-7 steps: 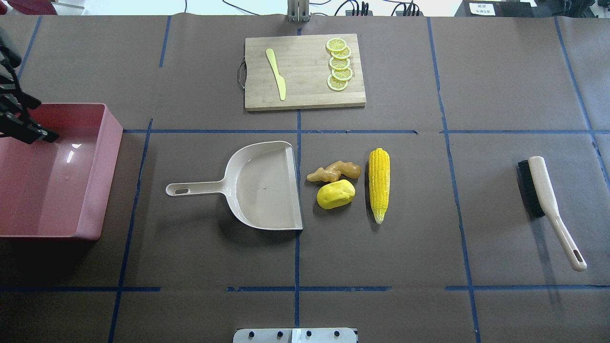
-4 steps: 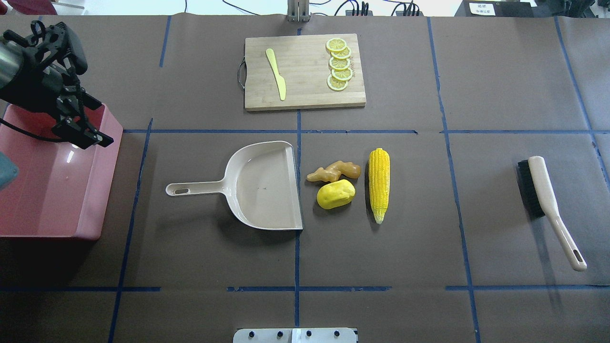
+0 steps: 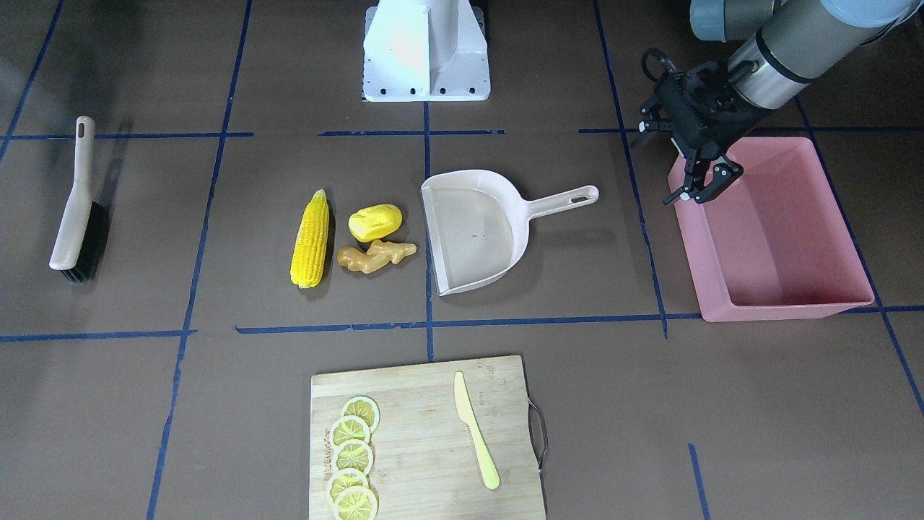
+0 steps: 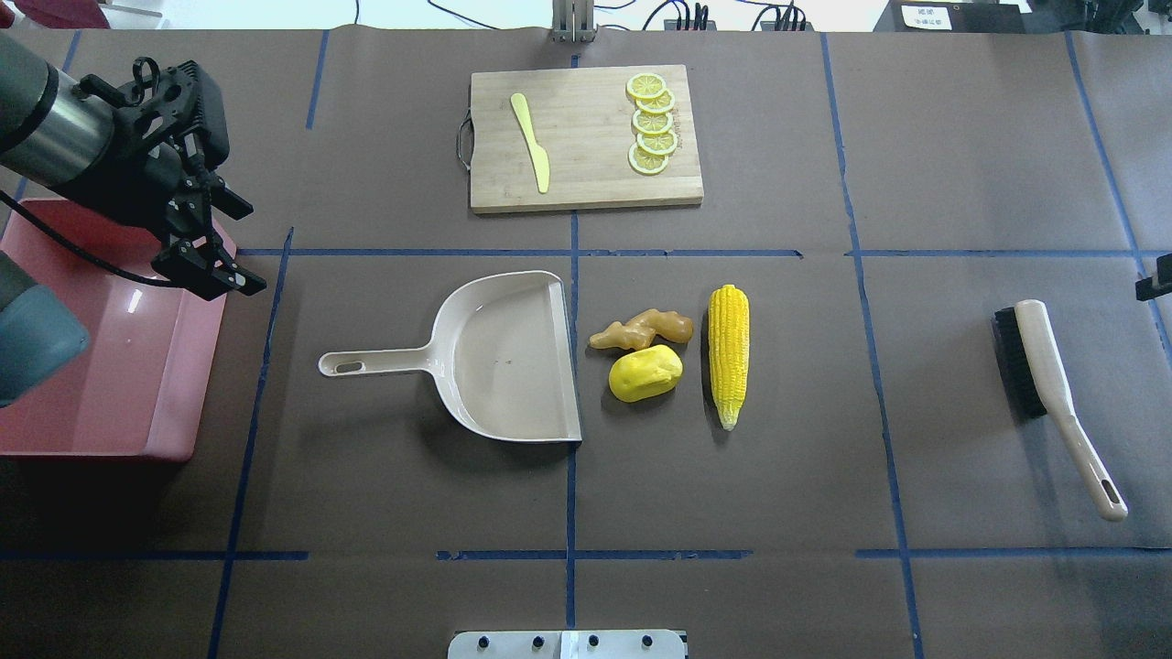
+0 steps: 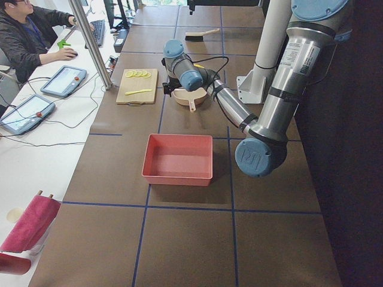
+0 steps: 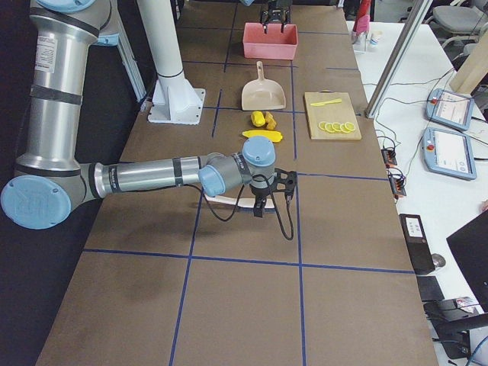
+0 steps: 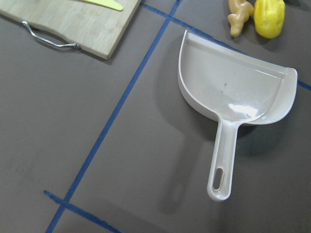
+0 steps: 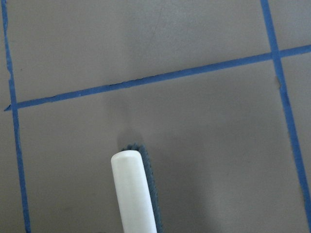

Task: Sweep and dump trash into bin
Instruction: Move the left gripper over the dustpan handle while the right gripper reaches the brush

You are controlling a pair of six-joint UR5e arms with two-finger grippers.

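Observation:
The corn cob (image 4: 729, 355), the potato (image 4: 645, 373) and the ginger root (image 4: 641, 329) lie together just right of the beige dustpan's (image 4: 504, 357) open mouth. The pink bin (image 4: 110, 366) stands at the table's left end. My left gripper (image 4: 229, 247) is open and empty, above the bin's far right corner, up-left of the dustpan handle. It also shows in the front view (image 3: 704, 189). Only a black sliver of my right gripper (image 4: 1155, 277) shows at the right edge, near the brush (image 4: 1044, 375); I cannot tell whether it is open or shut.
A wooden cutting board (image 4: 586, 137) with a pale yellow knife (image 4: 531, 142) and lemon slices (image 4: 652, 124) lies at the far middle. The right wrist view shows the brush's white tip (image 8: 133, 194). The left wrist view shows the dustpan (image 7: 233, 92).
My left arm has swung in from the left edge, across the bin toward the dustpan. A bit of my right gripper has come in at the overhead view's right edge. Objects have not moved.

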